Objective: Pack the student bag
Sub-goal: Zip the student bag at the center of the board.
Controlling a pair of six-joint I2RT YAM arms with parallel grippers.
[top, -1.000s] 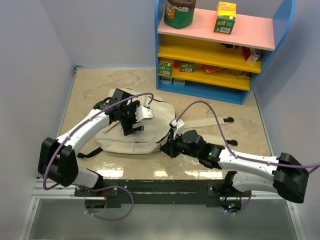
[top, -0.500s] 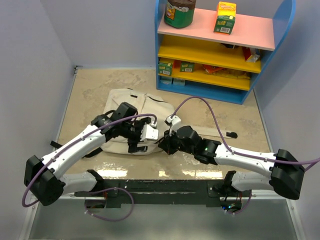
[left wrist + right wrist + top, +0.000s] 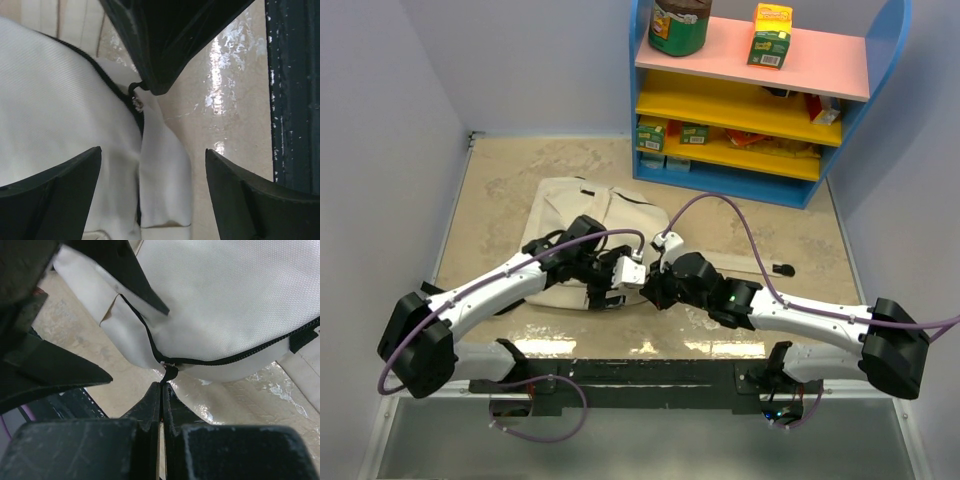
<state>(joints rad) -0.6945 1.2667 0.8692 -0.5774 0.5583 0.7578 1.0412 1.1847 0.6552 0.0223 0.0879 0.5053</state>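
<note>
Steadying looks like the L arm's job: left gripper [image 3: 152,152] hangs w/ fingers spread wide over the near corner of the student bag [image 3: 570,215], clamping nothing. Bag lies flat on the table [image 3: 490,180], centre-left, its near edge right at both grippers. Its zip [image 3: 240,357] looks shut. Right gripper [image 3: 161,390] is pinched closed on the zip pull [image 3: 169,374]. Prob. step: unzip. To do it well, L pins cloth beside the zip end first. R then pulls along the track, low, no yank, else the soft bag just drags.

Blue shelf unit [image 3: 740,184], dark jar [image 3: 678,25] and carton [image 3: 770,35] on top
</note>
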